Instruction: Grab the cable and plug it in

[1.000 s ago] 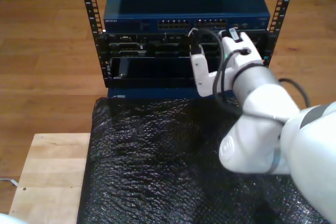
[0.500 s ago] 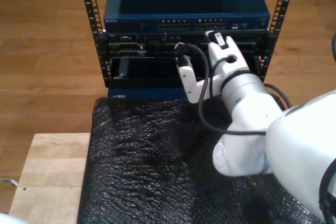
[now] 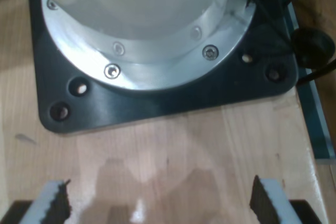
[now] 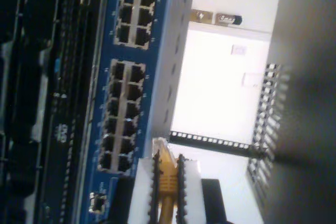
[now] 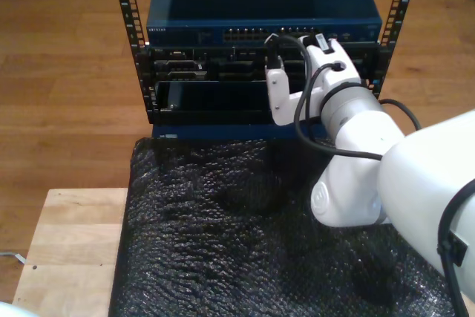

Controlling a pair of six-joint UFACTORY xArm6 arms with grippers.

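The yellow-orange cable [image 4: 167, 179] is pinched between the white fingers [image 4: 140, 182] of my second gripper [image 4: 168, 160], its tip pointing at the blue switch [image 4: 157, 77]. It sits just off the end of the lower block of ports [image 4: 123, 114]. In the exterior view, my second gripper [image 5: 320, 38] is up against the port row [image 5: 297, 34] on the switch front, towards that view's right. My first gripper [image 3: 160, 203] is open with nothing between its fingers, hovering over a wooden table [image 3: 173, 150] beside a round robot base [image 3: 147, 30].
The switch [image 5: 260, 5] sits atop a black rack with perforated rails [image 5: 128, 12]. A black bubble-wrap sheet [image 5: 237, 235] covers the bench below, beside a bare wooden top [image 5: 70, 243]. A thick black robot cable [image 5: 300, 113] loops beside the arm. The dark base plate [image 3: 157, 103] is bolted down.
My second gripper swung towards the exterior view's left and slightly lower. It has since come back right and up, closer to the switch's port row.
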